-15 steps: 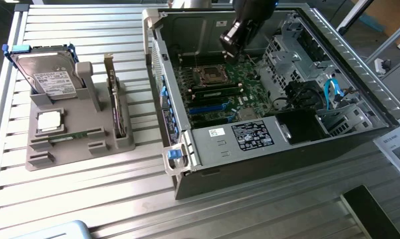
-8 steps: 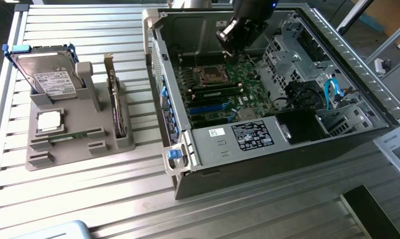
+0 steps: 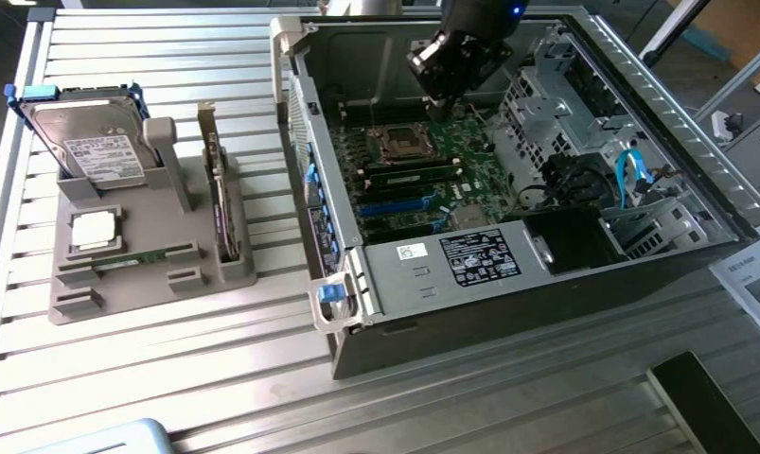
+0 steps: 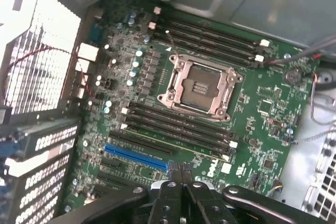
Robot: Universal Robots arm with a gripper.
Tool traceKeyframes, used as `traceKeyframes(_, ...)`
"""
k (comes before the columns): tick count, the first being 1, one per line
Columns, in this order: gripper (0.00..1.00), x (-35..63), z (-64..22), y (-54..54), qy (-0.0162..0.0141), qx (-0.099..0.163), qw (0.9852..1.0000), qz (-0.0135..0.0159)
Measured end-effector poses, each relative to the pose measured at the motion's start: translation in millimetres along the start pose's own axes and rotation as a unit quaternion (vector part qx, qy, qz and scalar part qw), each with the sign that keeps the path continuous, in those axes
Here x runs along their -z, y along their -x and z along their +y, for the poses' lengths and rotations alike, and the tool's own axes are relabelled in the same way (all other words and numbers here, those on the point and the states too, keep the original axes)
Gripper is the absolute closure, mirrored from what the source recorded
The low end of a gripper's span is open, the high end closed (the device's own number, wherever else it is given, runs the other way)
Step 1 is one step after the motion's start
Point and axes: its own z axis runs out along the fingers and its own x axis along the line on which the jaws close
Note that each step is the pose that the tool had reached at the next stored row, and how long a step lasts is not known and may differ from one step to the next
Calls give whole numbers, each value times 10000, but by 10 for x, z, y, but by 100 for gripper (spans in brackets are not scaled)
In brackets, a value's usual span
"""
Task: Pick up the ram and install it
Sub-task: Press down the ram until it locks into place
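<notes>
My gripper (image 3: pixel 440 110) hangs inside the open computer case (image 3: pixel 632 104), above the motherboard (image 3: pixel 474 180) near the empty CPU socket (image 3: pixel 398 142). In the wrist view its fingertips (image 4: pixel 182 170) are pressed together with nothing between them. A long thin green stick, the ram (image 3: pixel 412 174), stands seated in a memory slot beside the socket. The wrist view has this ram (image 4: pixel 170 144) in the slot nearest the fingertips, with the CPU socket (image 4: pixel 199 86) farther off. The gripper is above the ram and apart from it.
A grey holder tray (image 3: pixel 127 284) at the exterior view's left carries a hard drive (image 3: pixel 89 151), a CPU chip (image 3: pixel 93 231), a second green stick (image 3: pixel 133 257) lying flat and an upright card (image 3: pixel 213 189). The power supply (image 3: pixel 474 255) and cables (image 3: pixel 626 175) crowd the case.
</notes>
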Motion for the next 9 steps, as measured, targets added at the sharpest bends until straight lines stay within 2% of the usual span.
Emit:
traceKeyframes(4,89,0,0,0,9,-334,9994,5)
traceKeyframes(9,89,0,0,0,19,-691,9976,10)
